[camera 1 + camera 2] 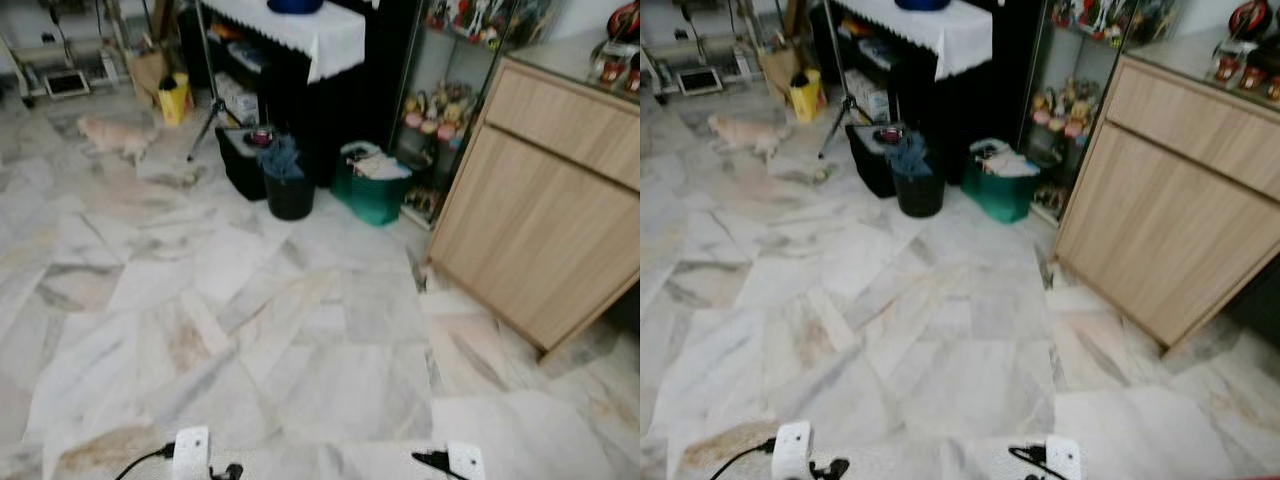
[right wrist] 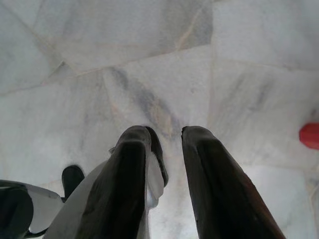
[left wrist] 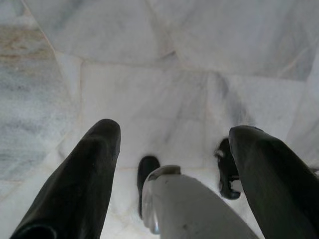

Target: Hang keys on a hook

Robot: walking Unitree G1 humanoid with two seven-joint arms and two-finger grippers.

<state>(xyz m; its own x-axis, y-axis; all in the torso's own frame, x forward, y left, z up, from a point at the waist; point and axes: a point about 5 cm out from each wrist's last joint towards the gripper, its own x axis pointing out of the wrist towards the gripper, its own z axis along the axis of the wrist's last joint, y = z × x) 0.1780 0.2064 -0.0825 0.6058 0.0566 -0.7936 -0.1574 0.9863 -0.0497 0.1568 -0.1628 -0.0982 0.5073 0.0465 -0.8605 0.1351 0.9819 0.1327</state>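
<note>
Left gripper (image 3: 174, 132) gapes, seemingly empty, over marble (image 3: 149, 84).
</note>
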